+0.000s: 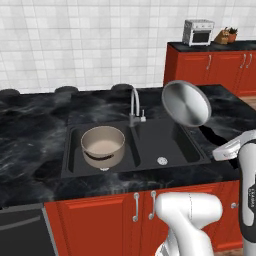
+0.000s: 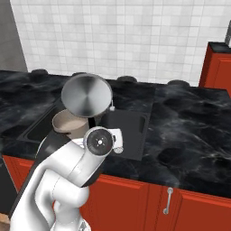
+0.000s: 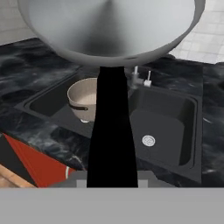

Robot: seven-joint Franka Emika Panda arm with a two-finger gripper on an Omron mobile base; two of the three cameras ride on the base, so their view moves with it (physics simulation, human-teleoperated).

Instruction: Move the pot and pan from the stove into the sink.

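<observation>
Layout at the sink counter, pot in, pan aloft.

The sink (image 1: 75, 150) is set into the counter (image 1: 30, 145), two basins side by side, with the faucet (image 1: 134, 105) standing behind the divider between them. The pot (image 1: 103, 145) sits upright in the left basin, its side handle toward the front. The pan (image 1: 186, 103) hangs tilted in the air above the right basin's right rear corner, clear of the counter, its handle (image 3: 111, 131) running down toward the gripper (image 3: 112, 181). Behind and to the right, on a separate counter, a toaster oven (image 1: 198, 32) stands left of a small plant (image 1: 226, 36). Cabinet doors (image 1: 100, 225) lie below the sink.
</observation>
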